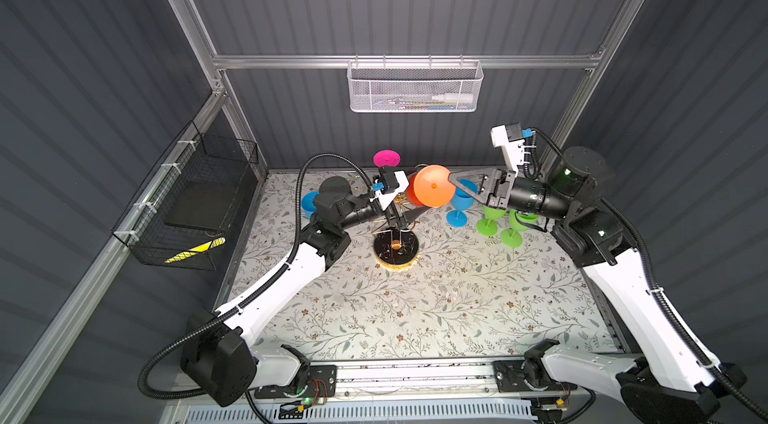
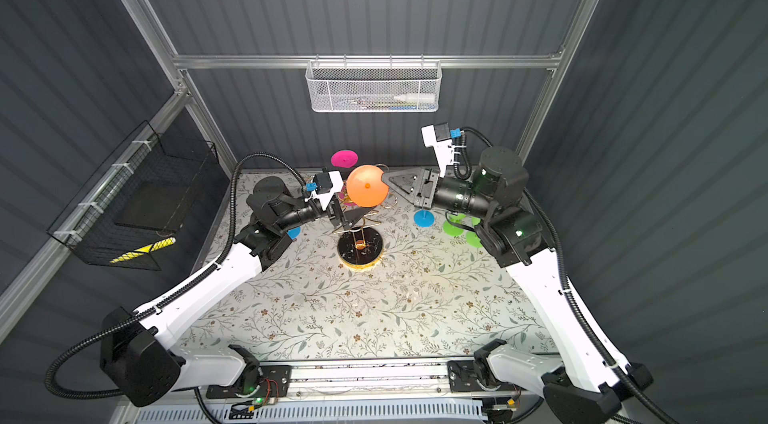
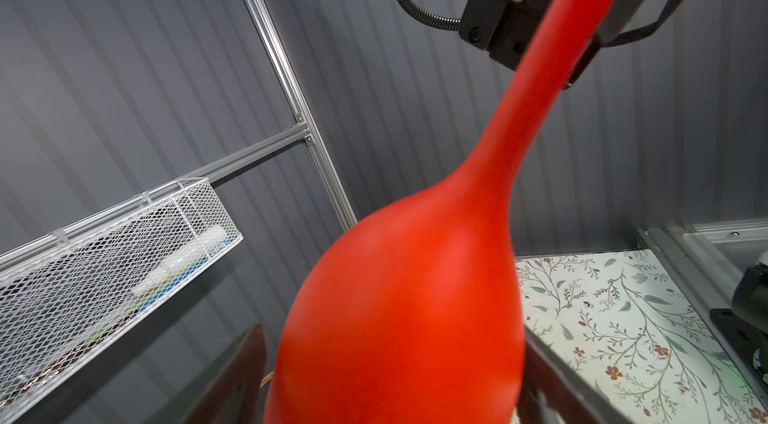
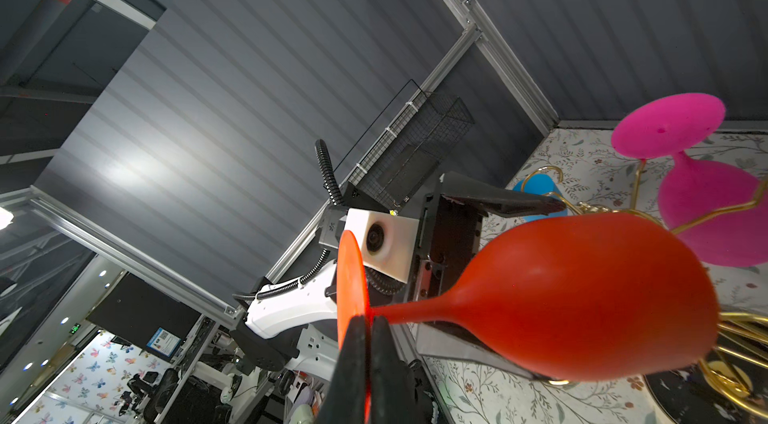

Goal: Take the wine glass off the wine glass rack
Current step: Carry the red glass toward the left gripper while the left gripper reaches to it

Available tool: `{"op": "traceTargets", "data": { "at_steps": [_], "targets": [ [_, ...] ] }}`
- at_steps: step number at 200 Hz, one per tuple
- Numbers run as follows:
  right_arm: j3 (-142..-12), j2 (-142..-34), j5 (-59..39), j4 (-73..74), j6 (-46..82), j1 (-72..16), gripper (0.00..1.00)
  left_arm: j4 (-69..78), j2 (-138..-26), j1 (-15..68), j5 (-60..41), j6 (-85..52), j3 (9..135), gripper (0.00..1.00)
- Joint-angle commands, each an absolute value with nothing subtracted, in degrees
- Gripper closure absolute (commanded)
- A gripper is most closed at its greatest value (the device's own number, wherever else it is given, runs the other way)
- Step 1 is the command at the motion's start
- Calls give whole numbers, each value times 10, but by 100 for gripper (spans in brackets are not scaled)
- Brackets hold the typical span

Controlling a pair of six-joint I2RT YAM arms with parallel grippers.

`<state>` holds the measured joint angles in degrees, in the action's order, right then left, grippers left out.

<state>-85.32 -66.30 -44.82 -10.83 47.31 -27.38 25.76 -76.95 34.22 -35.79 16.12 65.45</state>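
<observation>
An orange-red wine glass (image 1: 434, 185) (image 2: 365, 191) lies sideways in the air above the wine glass rack (image 1: 395, 251) (image 2: 359, 251), a gold wire stand on a round black base. My right gripper (image 4: 365, 343) (image 1: 451, 182) is shut on the rim of the glass's foot. My left gripper (image 3: 390, 334) (image 1: 409, 204) is open, with one finger on each side of the bowl (image 3: 415, 297). A narrow gap shows beside one of its fingers (image 3: 237, 376). No wire loop shows around the stem (image 4: 419, 310). Gold wire (image 4: 706, 214) runs behind the bowl.
A pink glass (image 1: 386, 158) (image 4: 706, 214) hangs on the rack's far side. Blue glasses (image 1: 461, 202) (image 1: 308, 202) and green glasses (image 1: 498, 222) stand on the floral table. A white mesh basket (image 1: 413, 87) hangs on the back rail and a black wire basket (image 1: 195, 202) on the left.
</observation>
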Motion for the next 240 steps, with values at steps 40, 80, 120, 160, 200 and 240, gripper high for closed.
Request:
{"op": "traceTargets", "data": {
  "at_steps": [40,80,120,160,200,240],
  "targets": [
    [-809,-651,-462,-23,530,-292,100,266,-776,347,-341,164,674,14],
    [-822,-645,-430,-75,491,-292,97,221,-757,347,-328,168,679,23],
    [-846,-621,-350,-159,411,-292,55,66,-724,347,-305,161,715,26],
    [-877,-584,-200,-264,275,-291,42,-111,-722,347,-287,125,791,28],
    [-870,-562,-105,-254,150,-296,42,-328,-786,347,-307,91,946,32],
    [-869,-580,-115,-213,44,-315,41,-478,-846,346,-356,73,1051,32]
  ]
}}
